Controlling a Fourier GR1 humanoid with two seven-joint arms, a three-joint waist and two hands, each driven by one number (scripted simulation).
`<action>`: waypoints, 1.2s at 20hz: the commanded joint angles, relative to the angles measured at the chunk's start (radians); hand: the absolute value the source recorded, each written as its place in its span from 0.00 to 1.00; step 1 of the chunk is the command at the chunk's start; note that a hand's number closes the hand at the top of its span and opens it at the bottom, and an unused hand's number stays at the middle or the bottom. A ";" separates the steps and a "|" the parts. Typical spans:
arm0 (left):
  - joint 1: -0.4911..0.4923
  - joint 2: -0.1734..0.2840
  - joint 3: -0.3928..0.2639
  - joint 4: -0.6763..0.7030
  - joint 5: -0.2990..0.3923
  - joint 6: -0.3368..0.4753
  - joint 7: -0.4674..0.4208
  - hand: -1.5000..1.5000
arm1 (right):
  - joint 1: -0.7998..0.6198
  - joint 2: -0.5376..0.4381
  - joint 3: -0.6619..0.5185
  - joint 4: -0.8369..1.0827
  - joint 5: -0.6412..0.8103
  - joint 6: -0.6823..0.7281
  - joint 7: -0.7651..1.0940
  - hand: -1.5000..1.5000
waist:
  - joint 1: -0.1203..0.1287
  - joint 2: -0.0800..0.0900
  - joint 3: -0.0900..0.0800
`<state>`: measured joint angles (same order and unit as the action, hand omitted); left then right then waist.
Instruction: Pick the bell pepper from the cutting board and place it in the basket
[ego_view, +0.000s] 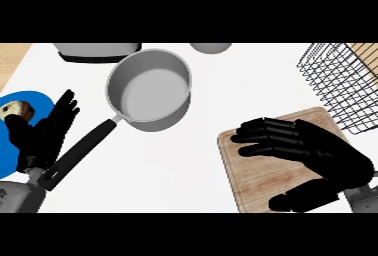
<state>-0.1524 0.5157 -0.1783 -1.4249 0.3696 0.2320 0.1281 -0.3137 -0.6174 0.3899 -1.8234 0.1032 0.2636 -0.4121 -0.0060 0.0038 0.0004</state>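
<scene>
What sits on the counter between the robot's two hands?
A grey pan, its black handle slanting toward the left hand. Bare white counter follows, up to the cutting board under the right hand. Head view.

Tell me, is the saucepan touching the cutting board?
Apart. The head view shows bare white counter between the saucepan and the cutting board's left edge; the pan's handle runs down-left, away from the board.
</scene>
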 joint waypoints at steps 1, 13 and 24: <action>0.007 0.006 0.023 0.026 0.003 -0.024 -0.008 0.50 | 0.003 -0.032 0.045 -0.124 0.080 0.015 0.245 0.00 | -0.006 -0.010 -0.003; -0.077 -0.013 0.023 0.043 -0.007 -0.035 0.030 0.50 | -0.376 -0.307 -0.156 -0.133 0.134 0.334 0.754 0.00 | 0.006 -0.007 -0.004; -0.065 0.012 0.096 0.087 0.002 -0.103 0.036 0.50 | -0.398 -0.422 -0.329 0.003 -0.202 0.722 0.721 0.00 | 0.000 -0.006 -0.001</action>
<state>-0.2059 0.5086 -0.1168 -1.3501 0.3600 0.1592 0.1452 -0.7278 -1.0115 0.1462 -1.8581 -0.0048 0.8963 0.3306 -0.0030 -0.0027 -0.0017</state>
